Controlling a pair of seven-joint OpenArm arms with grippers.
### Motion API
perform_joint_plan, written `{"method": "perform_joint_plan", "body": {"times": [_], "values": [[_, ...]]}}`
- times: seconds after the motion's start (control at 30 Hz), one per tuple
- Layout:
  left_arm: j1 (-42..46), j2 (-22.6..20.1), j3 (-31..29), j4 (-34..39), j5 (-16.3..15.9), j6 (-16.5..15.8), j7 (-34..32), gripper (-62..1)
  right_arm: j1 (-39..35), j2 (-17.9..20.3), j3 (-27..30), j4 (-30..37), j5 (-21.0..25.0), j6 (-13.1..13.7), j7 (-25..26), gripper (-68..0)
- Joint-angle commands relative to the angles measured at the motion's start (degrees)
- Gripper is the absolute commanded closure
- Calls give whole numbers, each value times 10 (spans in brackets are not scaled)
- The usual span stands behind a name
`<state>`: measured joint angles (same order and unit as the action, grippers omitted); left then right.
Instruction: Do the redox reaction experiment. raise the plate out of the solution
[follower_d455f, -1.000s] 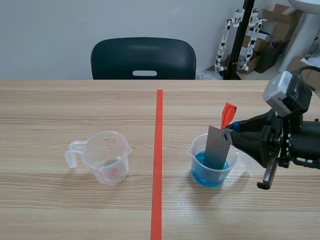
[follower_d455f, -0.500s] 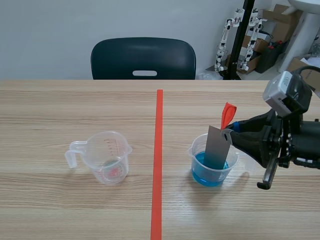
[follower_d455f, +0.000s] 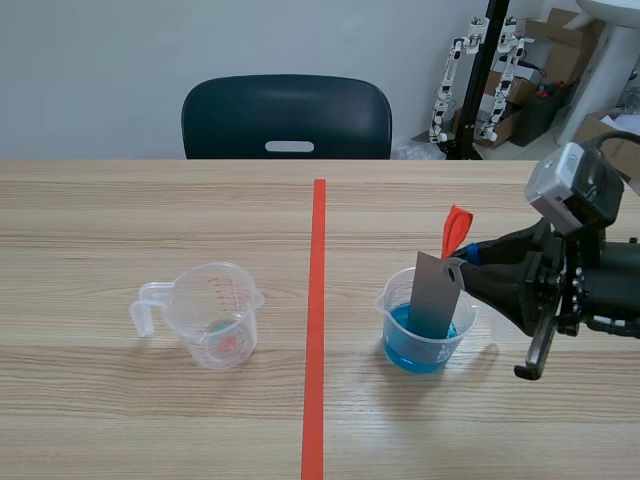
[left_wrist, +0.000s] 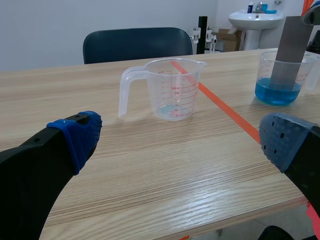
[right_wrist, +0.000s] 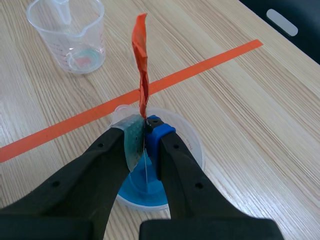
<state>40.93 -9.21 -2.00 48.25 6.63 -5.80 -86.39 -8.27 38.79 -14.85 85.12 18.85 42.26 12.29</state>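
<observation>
Right of the orange tape line (follower_d455f: 317, 330), my right tool (follower_d455f: 462, 263) is clenched on the top edge of the thin grey metal plate (follower_d455f: 436, 295) standing in the clear plastic cup of blue solution (follower_d455f: 425, 345). Stiff, light and slick where wet, I judge, so this dry top hold suits. My left tool (left_wrist: 182, 140) is released.

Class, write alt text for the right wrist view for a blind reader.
The right gripper is shut on the top of a thin plate, seen edge-on, standing in a cup of blue solution. An orange strip rises from the grip.
</observation>
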Motion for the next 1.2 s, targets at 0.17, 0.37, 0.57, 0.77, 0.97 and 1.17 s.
{"method": "perform_joint_plan", "body": {"times": [0.17, 0.37, 0.57, 0.77, 0.97, 1.17], "values": [[-2, -3, -2, 11, 1, 1, -26, -623, 5, 40, 3, 32, 50, 5, 7, -6], [-2, -3, -2, 11, 1, 1, -26, -623, 5, 70, 3, 61, 89, 5, 4, -6], [-2, -9, -2, 19, 1, 1, -26, -623, 5, 95, 3, 87, 148, 5, -24, -6], [-9, -48, -2, 72, 3, 0, -26, -623, 5, 131, 3, 119, 202, 5, -49, -6], [-40, -103, -2, 121, 56, -92, -12, -623, 5, 187, 3, 152, 278, 5, -62, -6], [-87, -144, -11, 148, 170, -197, -1, -623, 5, 240, 3, 178, 341, 5, -78, -6]]}}
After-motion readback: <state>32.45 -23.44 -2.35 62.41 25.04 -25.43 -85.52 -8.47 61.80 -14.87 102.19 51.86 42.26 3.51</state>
